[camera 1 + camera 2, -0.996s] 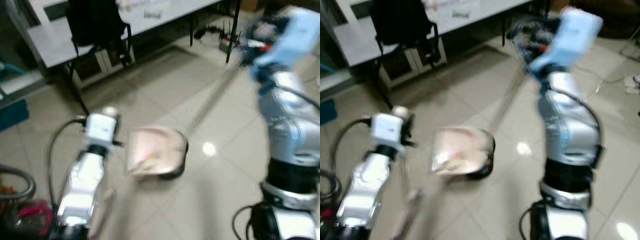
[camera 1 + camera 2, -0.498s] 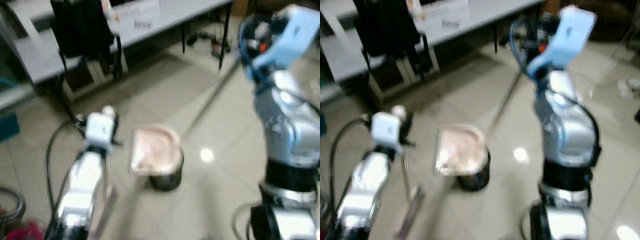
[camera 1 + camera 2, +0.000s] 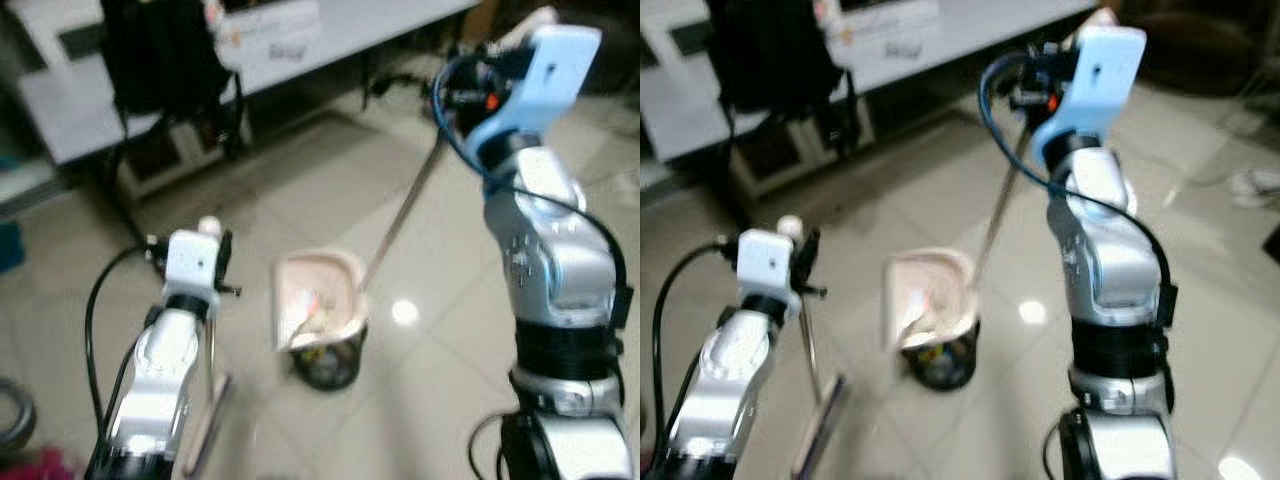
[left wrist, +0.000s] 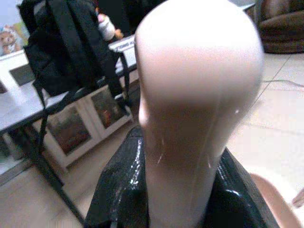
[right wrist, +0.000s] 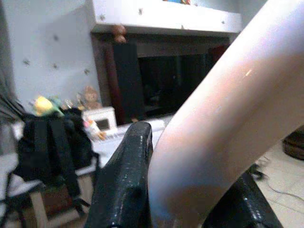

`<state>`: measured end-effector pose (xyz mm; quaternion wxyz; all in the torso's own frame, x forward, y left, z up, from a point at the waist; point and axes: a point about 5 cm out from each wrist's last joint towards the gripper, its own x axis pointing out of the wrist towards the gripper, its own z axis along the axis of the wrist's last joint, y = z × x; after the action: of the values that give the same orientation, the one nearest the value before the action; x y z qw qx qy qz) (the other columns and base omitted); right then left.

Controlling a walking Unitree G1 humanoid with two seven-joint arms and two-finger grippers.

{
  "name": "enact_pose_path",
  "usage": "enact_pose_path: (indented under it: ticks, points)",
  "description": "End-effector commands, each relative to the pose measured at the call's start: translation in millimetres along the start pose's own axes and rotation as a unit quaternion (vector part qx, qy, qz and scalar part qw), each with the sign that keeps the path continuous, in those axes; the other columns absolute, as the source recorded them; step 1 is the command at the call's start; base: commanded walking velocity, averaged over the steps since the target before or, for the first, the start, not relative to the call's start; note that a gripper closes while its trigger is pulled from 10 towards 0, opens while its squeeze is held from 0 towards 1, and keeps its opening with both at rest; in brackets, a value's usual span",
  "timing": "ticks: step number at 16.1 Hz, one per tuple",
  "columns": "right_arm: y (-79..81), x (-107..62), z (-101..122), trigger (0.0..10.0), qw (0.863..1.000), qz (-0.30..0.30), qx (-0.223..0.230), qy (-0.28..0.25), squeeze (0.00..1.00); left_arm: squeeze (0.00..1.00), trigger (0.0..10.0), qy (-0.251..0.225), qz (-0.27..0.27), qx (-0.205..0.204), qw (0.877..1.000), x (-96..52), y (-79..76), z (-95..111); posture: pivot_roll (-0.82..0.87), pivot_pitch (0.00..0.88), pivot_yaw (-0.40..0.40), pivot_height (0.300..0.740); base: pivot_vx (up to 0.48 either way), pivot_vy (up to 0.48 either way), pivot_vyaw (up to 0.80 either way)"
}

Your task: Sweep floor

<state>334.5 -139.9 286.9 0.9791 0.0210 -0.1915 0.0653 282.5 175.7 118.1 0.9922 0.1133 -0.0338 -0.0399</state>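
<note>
Pink dustpan (image 3: pixel 318 300) tipped over black bin (image 3: pixel 327 362)

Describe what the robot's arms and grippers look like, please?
Both arms are shiny silver with black joint bands. The left arm ends in a white boxy wrist with a looping black cable; the right arm has a pale blue wrist housing and blue cable. Fingers are glossy black.

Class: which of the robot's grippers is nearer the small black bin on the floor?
Left. The left gripper, shut on the broom handle, sits just left of the black bin. The right gripper holds the dustpan handle high, farther away.
</note>
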Motion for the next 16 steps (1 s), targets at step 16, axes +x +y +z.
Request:
enact_pose_path:
  ticks: [16]
  points:
    - [111.5,-44.9,-19.2,10.0,0.939,0.277,-0.141,-0.149,0.00,0.00,10.0,-0.006,0.010,0.013,1.000,0.7,4.4,2.7,-0.05,0.033,0.082,0.740,0.000,0.000,0.00]
